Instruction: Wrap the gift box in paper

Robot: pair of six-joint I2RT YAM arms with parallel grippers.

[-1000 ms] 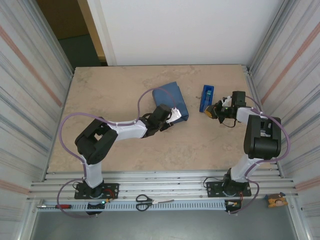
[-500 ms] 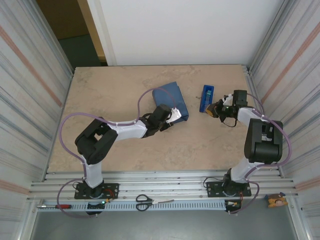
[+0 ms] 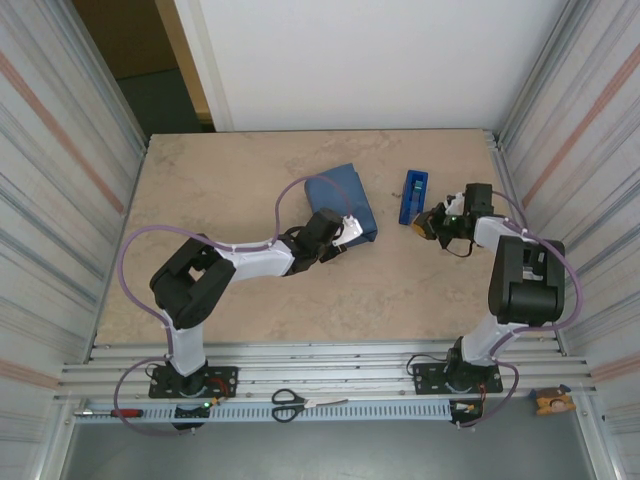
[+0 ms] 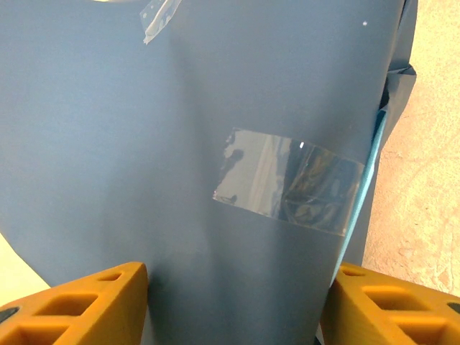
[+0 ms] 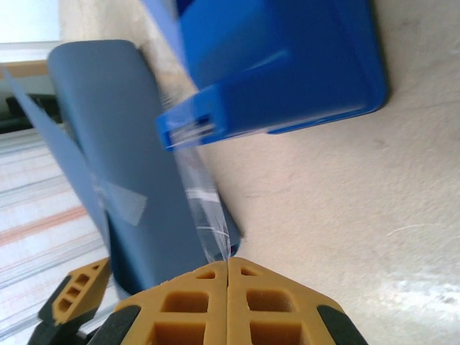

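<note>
1. Sitting just above the centre of the overhead frame, the paper (image 3: 345, 198) shows its slate-blue face. It is folded into a compact parcel on the beige table (image 3: 220, 190), and the gift box is hidden inside it.
2. The left gripper (image 3: 342, 234) meets the parcel's lower edge, its arm reaching in from the lower left of that frame.
3. In the left wrist view the paper covers most of the frame. The gripper's orange fingers (image 4: 79, 305) stand at the two bottom corners, set apart with the parcel between them but not yet closed on it, so it does not yet grip the wrapped parcel.
4. A clear tape patch (image 4: 287, 183) sits at centre right of that view, ending at a seam where a light-blue edge of the paper runs down. A smaller tape scrap (image 4: 158, 11) sticks at the top edge.
5. The tape dispenser (image 3: 413, 195), narrow and blue, lies to the right of the parcel in the overhead frame, apart from it.
6. The right gripper (image 3: 424, 222) sits just below the dispenser's lower end.
7. In the right wrist view its orange fingers (image 5: 187, 305) are closed together at bottom centre. They pinch a tape strip (image 5: 207, 215) that runs up to the dispenser's mouth.
8. The parcel stands at the left of that view, with a taped seam on its side.
9. Black-handled scissors (image 3: 295, 403) and a red-handled screwdriver (image 3: 115, 412) lie on the metal rail (image 3: 400, 411) along the bottom of the overhead frame.
</note>
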